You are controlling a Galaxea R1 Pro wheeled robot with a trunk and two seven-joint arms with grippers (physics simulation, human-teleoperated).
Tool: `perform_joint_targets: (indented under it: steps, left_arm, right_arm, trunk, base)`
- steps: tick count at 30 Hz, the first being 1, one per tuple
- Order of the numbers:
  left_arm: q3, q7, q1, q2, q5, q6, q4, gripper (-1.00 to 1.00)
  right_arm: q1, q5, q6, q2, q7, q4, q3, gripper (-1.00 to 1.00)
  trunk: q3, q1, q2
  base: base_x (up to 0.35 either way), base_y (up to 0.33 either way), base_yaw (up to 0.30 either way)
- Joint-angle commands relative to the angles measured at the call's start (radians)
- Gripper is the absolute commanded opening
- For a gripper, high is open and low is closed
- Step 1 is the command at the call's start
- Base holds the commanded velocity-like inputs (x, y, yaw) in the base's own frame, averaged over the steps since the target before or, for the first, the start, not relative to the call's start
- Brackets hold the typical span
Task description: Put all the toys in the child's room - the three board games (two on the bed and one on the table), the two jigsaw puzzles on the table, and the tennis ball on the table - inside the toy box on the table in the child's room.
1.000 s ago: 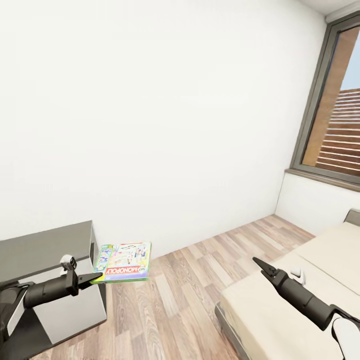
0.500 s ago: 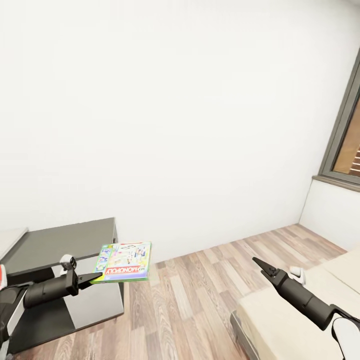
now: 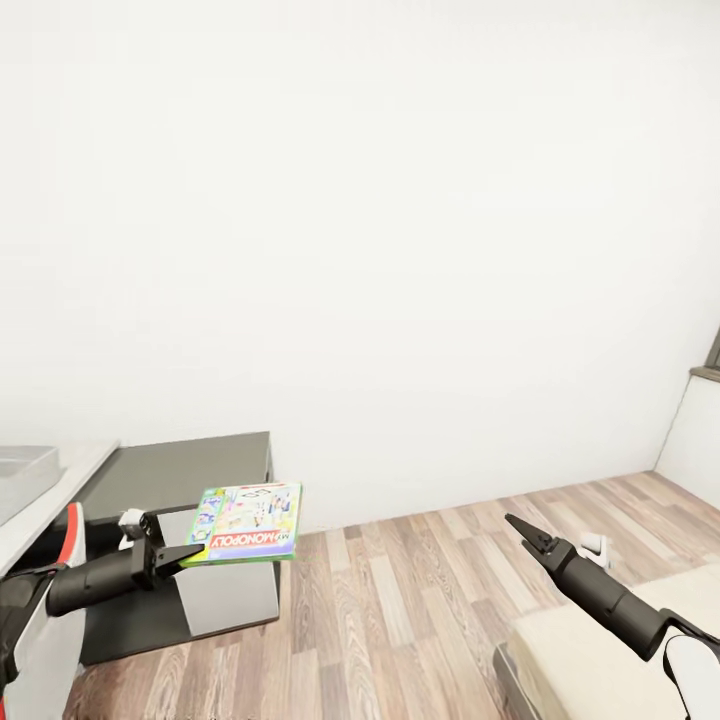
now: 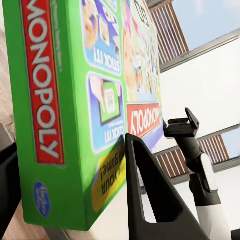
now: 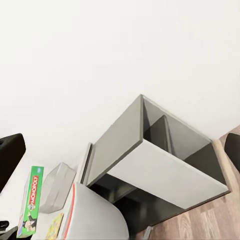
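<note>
- In the head view, the left gripper (image 3: 190, 551) is clamped on one edge of a board game (image 3: 246, 521), holding it flat in the air above the wooden floor (image 3: 400, 610), just beside the dark cabinet (image 3: 190, 475).
- The right gripper (image 3: 520, 528) carries nothing; its fingers are wide open over the floor, near the bed (image 3: 590, 665).
- In the right wrist view, the toy box (image 5: 56, 187) stands on the table (image 5: 95, 215), with the held board game (image 5: 31, 200) showing beside it.

A plain white wall (image 3: 380, 220) rises behind a dark-grey cabinet (image 3: 190, 480) with a white front panel, wood-plank floor (image 3: 400, 600) stretches to the right of the cabinet, and a grey window frame corner (image 3: 712, 362) shows far beyond it.
</note>
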Motion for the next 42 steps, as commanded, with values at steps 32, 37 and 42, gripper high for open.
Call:
perform_joint_targets:
  steps: [32, 37, 42]
  left_arm:
    - [0.008, -0.004, -0.001, 0.003, 0.005, -0.002, 0.005, -1.00]
    - [0.008, -0.004, -0.001, 0.004, 0.006, -0.002, 0.005, -1.00]
    - [0.008, -0.004, -0.001, 0.004, 0.006, -0.002, 0.005, -1.00]
  right_arm:
    - [0.000, 0.001, 0.006, 0.000, 0.013, -0.001, -0.002, 1.00]
    - [0.000, 0.000, 0.007, 0.000, 0.014, -0.001, -0.002, 1.00]
    - [0.000, 0.000, 0.007, 0.000, 0.013, -0.002, -0.002, 1.00]
  trunk:
    - [0.008, 0.000, -0.001]
    - [0.008, 0.000, -0.001]
    - [0.008, 0.000, -0.001]
  base:
    - [0.087, -0.006, 0.087]
    - [0.043, 0.000, 0.000]
    - [0.002, 0.000, 0.000]
